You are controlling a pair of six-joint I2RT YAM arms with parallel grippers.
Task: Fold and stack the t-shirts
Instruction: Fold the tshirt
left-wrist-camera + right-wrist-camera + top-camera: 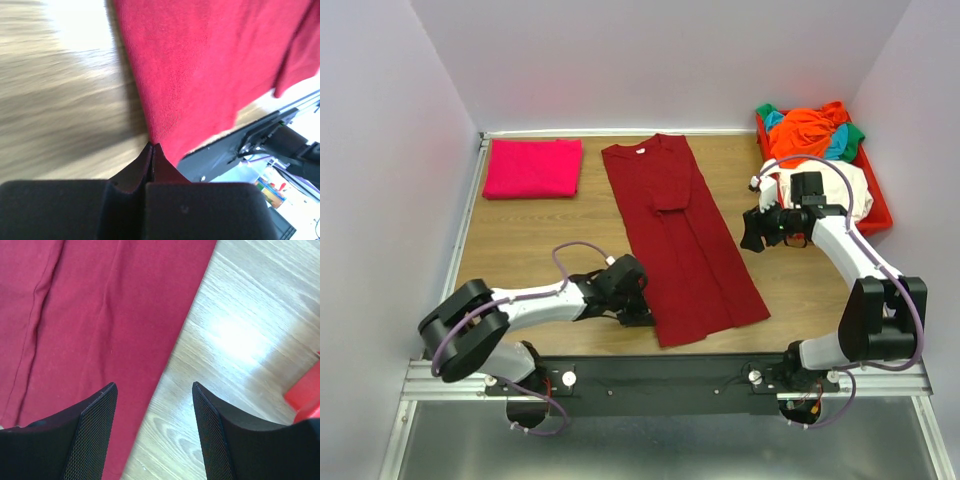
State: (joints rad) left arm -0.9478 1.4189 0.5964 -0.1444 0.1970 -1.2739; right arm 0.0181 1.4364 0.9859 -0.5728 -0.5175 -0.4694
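Note:
The maroon t-shirt lies folded lengthwise into a long strip down the table's middle. My left gripper is at its near left edge. In the left wrist view the jaws are shut, with the edge of the maroon cloth pinched at their tips. My right gripper is open and empty just above the shirt's right edge. In the right wrist view the gripper straddles that edge, one finger over the cloth and one over wood. A folded magenta-pink t-shirt lies at the back left.
A red tray at the back right holds a heap of orange, green, teal and cream shirts; its corner shows in the right wrist view. White walls enclose the wooden table. The black base rail runs along the near edge.

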